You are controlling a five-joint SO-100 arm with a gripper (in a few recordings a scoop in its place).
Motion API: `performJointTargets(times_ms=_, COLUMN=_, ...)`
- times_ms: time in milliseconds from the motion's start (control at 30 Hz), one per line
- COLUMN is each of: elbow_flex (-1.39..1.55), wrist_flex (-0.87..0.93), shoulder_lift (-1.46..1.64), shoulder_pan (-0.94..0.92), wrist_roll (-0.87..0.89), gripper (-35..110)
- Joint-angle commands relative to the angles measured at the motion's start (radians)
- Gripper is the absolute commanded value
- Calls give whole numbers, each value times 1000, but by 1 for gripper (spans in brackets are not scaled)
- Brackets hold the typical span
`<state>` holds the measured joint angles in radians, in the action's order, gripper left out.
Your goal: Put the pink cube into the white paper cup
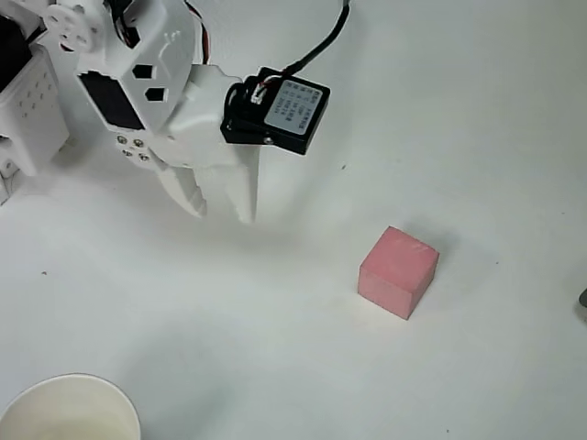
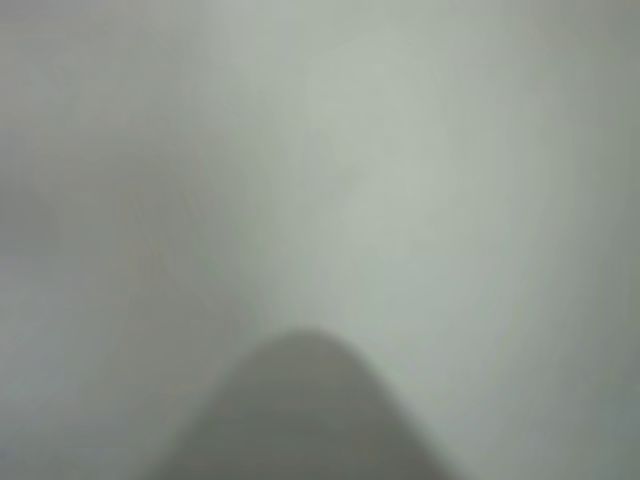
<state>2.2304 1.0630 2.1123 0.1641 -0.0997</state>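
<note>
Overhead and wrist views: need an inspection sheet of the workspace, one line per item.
Surface: white table, bare and even, with a few tiny dark specks.
Job's things: pink cube sits on the table right of centre in the overhead view, untouched; white paper cup stands upright at the bottom left corner, partly cut off, nothing seen inside the visible part.
Clutter: nothing seen, apart from a small dark shape at the right edge, too cut off to tell.
Tool: white tool at upper left, fingers pointing down the picture, slightly apart, holding nothing, away from the cube.
Cables: black cable runs from the wrist camera to the top edge.
Surroundings: wrist view is blurred, pale surface with a dark blur at the bottom.
</note>
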Motion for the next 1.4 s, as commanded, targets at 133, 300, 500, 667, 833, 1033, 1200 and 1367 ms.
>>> performJointTargets(times_ms=133, elbow_flex=-166, wrist_flex=-34, shoulder_lift=-35, shoulder_pan=35, wrist_roll=-44, gripper=30)
performJointTargets(times_ms=300, elbow_flex=-279, wrist_flex=-29, shoulder_lift=-155, shoulder_pan=52, wrist_roll=-58, gripper=33)
performJointTargets(times_ms=500, elbow_flex=-397, wrist_flex=-29, shoulder_lift=-281, shoulder_pan=64, wrist_roll=-77, gripper=34)
performJointTargets(times_ms=667, elbow_flex=-495, wrist_flex=-29, shoulder_lift=-350, shoulder_pan=75, wrist_roll=-92, gripper=38)
performJointTargets(times_ms=833, elbow_flex=-574, wrist_flex=-15, shoulder_lift=-394, shoulder_pan=87, wrist_roll=-100, gripper=38)
performJointTargets(times_ms=1033, elbow_flex=-686, wrist_flex=-5, shoulder_lift=-486, shoulder_pan=97, wrist_roll=-115, gripper=40)
performJointTargets(times_ms=1200, elbow_flex=-773, wrist_flex=-3, shoulder_lift=-565, shoulder_pan=109, wrist_roll=-123, gripper=40)
performJointTargets(times_ms=1367, elbow_flex=-882, wrist_flex=34, shoulder_lift=-641, shoulder_pan=118, wrist_roll=-129, gripper=40)
